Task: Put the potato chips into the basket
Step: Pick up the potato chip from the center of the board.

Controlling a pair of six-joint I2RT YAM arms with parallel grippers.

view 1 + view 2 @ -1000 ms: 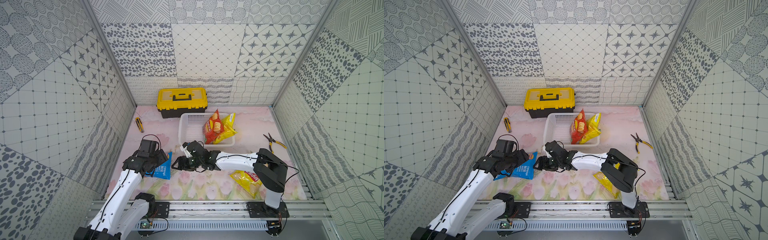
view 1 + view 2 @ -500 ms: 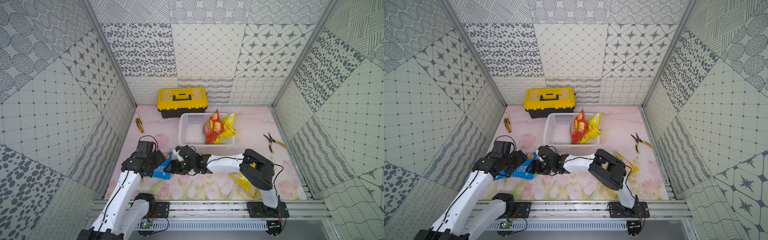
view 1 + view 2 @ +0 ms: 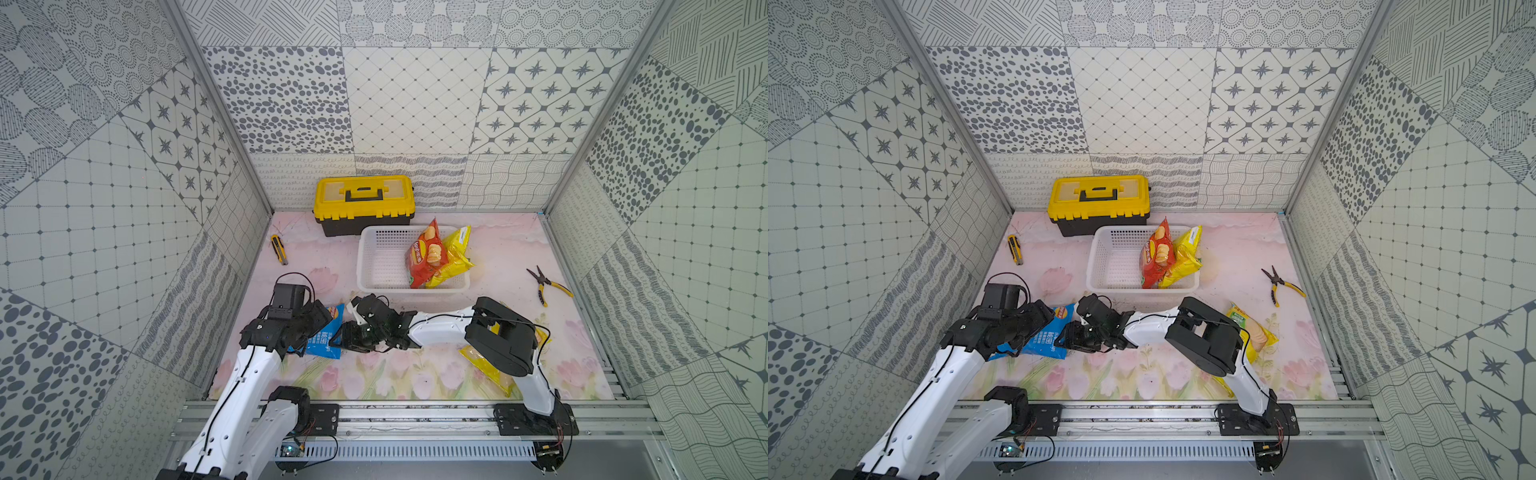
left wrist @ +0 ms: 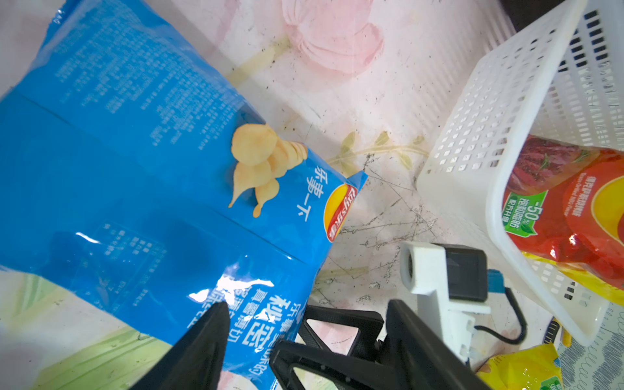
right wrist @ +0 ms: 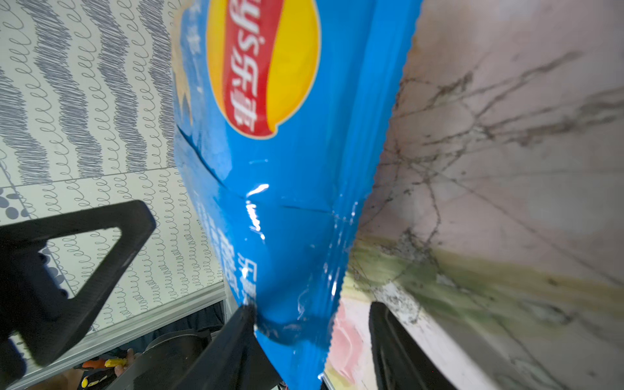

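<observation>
Stands at the grab of the blue chip bag (image 3: pixel 322 337) on the worktop (image 3: pixel 415 374) short of the basket (image 3: pixel 362 266): right claw (image 5: pixel 309 310) astride its edge, unclenched, left claw (image 4: pixel 307 307) released alongside; next calls for pinching, then lifting.

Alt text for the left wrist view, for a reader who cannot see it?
A blue chip bag lies on the pink floral table, filling much of the picture, with the left gripper open and one finger over the bag. The right gripper reaches in at the bag's edge. Beyond, the white basket holds a red bag on a yellow bag.
</observation>
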